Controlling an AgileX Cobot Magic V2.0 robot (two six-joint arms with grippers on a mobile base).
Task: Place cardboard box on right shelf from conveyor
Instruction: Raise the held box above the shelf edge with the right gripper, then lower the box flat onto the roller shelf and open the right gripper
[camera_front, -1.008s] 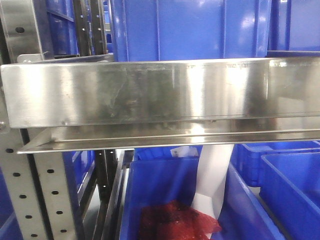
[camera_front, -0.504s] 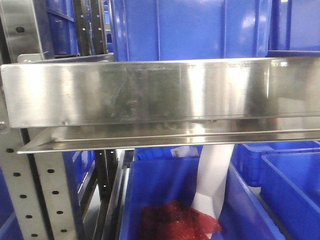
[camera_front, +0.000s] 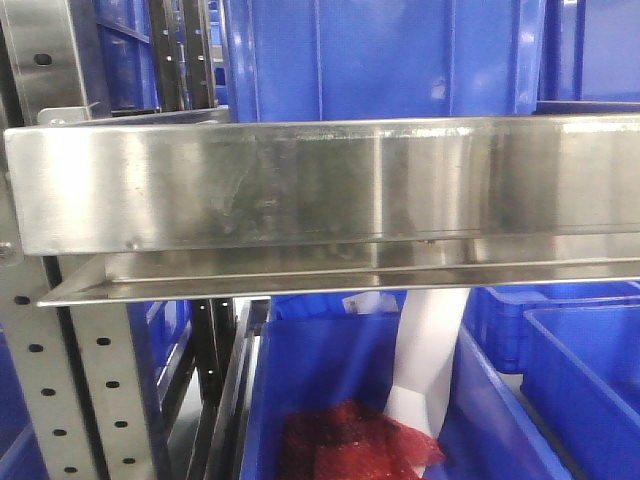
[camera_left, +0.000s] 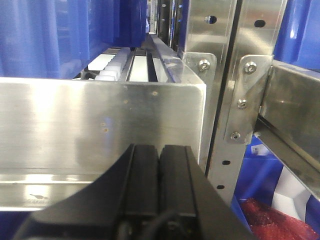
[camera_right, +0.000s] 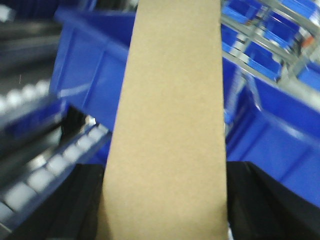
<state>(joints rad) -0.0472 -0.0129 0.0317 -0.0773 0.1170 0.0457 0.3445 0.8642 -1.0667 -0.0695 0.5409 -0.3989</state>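
In the right wrist view, the tan flat cardboard box (camera_right: 170, 125) stands upright, pinched by the black right gripper (camera_right: 165, 210), with blue plastic bins (camera_right: 95, 65) behind it. The black left gripper (camera_left: 159, 165), fingers pressed together, faces a brushed steel lip (camera_left: 100, 120). The shiny stainless-steel right shelf (camera_front: 320, 180) fills the front view.

Blurred cardboard box (camera_right: 170, 125), ends off-frame

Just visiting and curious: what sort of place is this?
Likely a warehouse or stockroom: blue plastic bins, a stainless-steel shelf on perforated uprights, and a cardboard box held in the right gripper.
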